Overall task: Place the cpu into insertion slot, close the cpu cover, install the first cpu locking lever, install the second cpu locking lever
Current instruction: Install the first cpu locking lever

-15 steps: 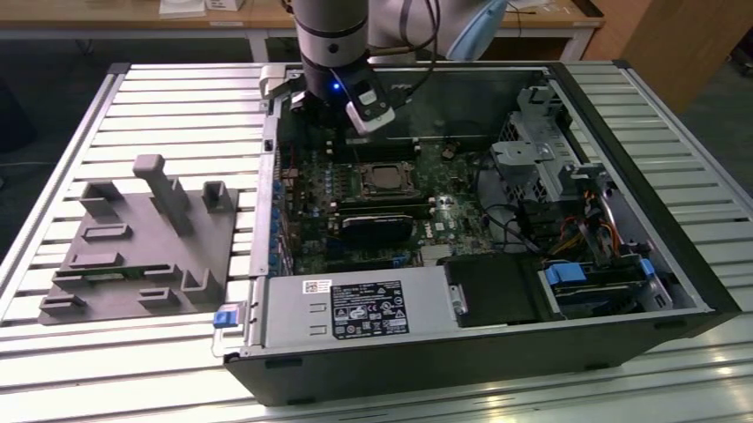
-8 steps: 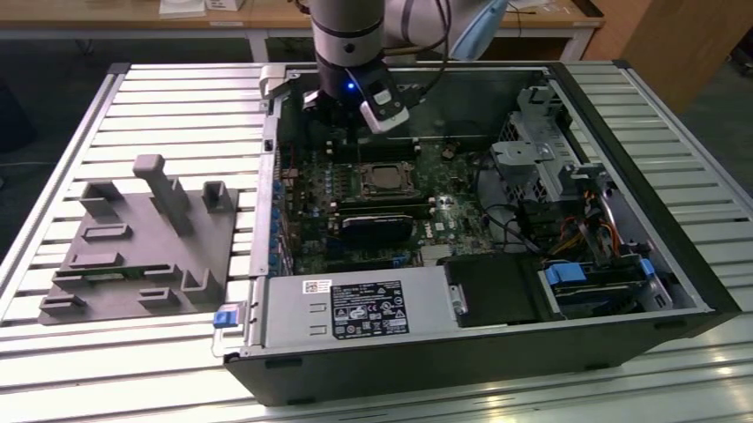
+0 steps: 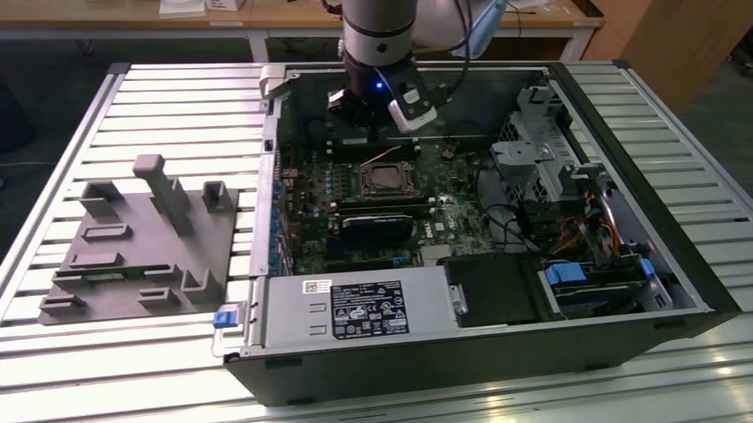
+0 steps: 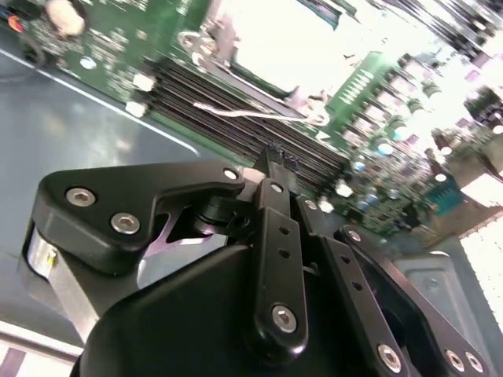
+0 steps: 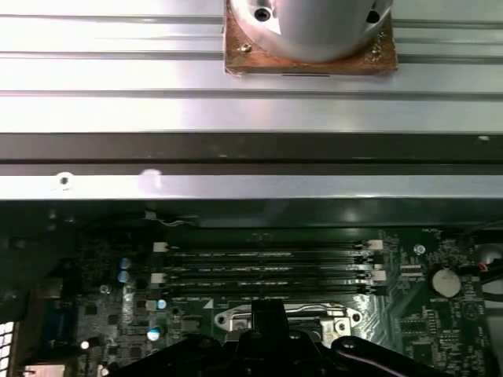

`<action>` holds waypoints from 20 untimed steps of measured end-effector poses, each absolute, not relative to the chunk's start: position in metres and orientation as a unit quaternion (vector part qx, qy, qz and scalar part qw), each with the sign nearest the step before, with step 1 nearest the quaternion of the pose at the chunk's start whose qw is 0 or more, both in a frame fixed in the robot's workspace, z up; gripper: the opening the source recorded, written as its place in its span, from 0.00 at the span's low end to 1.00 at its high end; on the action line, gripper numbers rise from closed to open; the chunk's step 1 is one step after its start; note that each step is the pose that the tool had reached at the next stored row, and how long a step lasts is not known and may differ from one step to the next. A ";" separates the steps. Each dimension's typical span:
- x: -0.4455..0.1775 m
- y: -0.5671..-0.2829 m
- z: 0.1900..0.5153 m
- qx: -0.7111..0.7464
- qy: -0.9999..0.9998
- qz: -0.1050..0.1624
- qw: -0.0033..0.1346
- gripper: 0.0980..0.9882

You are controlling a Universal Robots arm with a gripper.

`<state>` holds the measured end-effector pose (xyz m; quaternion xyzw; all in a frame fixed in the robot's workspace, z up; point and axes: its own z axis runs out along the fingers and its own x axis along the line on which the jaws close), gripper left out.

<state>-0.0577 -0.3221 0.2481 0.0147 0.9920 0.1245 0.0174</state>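
The insertion slot point(image 3: 386, 181) sits in the green board inside the open computer case, with a silvery rim and a darker square centre. In the second wrist view the slot point(image 4: 275, 35) glares pale, so the cpu and the cpu cover cannot be told apart there. A thin wire lever point(image 4: 236, 113) stands raised at a slant from the slot's edge beside the long memory slots point(image 5: 267, 267). My gripper point(image 3: 374, 139) hangs just behind the slot, over the memory slots. Its black fingers point(image 4: 275, 169) are pressed together with nothing seen between them. The first wrist view shows the gripper point(image 5: 267, 312) at the slot's rim point(image 5: 236, 318).
The case point(image 3: 471, 352) lies open on a slatted metal table point(image 3: 176, 106). A grey fixture block point(image 3: 141, 238) with upright posts stands at the exterior view's left. Drive cages and cables point(image 3: 565, 176) crowd the case's right side; a power supply point(image 3: 353, 308) fills its near side.
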 end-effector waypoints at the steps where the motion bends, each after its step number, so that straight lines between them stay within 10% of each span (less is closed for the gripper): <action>1: -0.054 -0.322 0.248 0.015 0.992 0.124 0.017 0.01; 20: -0.048 -0.323 0.238 0.012 0.991 0.125 0.036 0.01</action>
